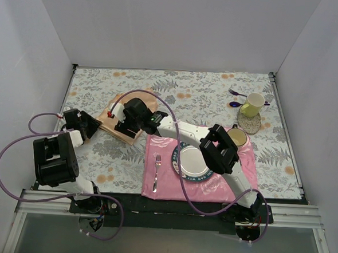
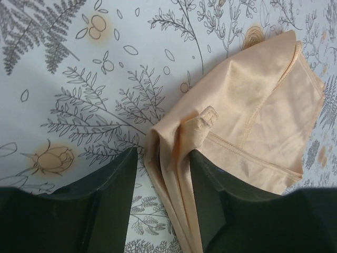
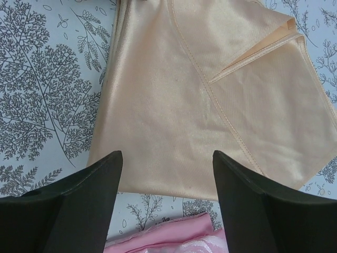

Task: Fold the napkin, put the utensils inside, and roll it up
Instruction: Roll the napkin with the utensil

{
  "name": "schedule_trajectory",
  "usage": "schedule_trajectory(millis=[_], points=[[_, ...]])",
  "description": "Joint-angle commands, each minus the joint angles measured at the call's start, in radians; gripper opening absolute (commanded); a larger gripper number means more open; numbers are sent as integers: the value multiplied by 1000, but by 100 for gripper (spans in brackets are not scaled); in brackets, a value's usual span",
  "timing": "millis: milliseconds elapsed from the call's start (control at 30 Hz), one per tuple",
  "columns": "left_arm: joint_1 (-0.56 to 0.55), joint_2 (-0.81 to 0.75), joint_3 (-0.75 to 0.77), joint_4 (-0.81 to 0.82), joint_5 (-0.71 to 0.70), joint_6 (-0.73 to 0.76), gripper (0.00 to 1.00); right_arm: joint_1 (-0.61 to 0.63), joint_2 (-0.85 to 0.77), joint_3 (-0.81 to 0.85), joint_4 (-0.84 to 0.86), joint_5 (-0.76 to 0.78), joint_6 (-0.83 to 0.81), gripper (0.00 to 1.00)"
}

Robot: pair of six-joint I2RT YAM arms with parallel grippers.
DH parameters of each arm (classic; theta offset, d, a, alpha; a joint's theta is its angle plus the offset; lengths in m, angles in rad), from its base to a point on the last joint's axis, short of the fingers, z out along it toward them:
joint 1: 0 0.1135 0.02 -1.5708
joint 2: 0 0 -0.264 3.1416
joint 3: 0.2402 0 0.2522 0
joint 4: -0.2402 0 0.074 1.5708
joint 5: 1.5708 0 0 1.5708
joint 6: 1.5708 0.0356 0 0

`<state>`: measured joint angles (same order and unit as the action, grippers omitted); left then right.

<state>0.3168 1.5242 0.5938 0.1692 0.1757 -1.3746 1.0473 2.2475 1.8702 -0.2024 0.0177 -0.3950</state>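
The peach-gold napkin [image 1: 110,123] lies folded on the fern-printed tablecloth at centre left. In the left wrist view the napkin [image 2: 253,105] has its layered folded edge running between my left gripper's [image 2: 163,153] parted fingers, with bare cloth showing beside it. In the top view my left gripper [image 1: 94,127] sits at the napkin's left edge. My right gripper [image 3: 167,154] is wide open and empty, hovering over the napkin's [image 3: 174,105] near edge. In the top view it [image 1: 124,128] is over the napkin's right part. No copper-brown utensils are in view.
A pink placemat [image 1: 165,186], also in the right wrist view [image 3: 174,237], holds a plate [image 1: 192,162] and a silvery fork [image 1: 156,170]. A yellow cup [image 1: 252,104], a purple fork and spoon, a round coaster [image 1: 250,123] and a second cup [image 1: 236,136] stand at the back right.
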Motion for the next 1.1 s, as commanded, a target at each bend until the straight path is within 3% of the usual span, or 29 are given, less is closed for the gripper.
schedule_trajectory(millis=[0,400,1067], points=[[1,57,29,29,13,39,43,-1,21,46,43,-12,5,77],[-2,64,55,15,8,54,38,6,61,86,54,-12,16,77],[-4,82,130,-98,25,66,0,75,165,173,116,-30,-113,83]])
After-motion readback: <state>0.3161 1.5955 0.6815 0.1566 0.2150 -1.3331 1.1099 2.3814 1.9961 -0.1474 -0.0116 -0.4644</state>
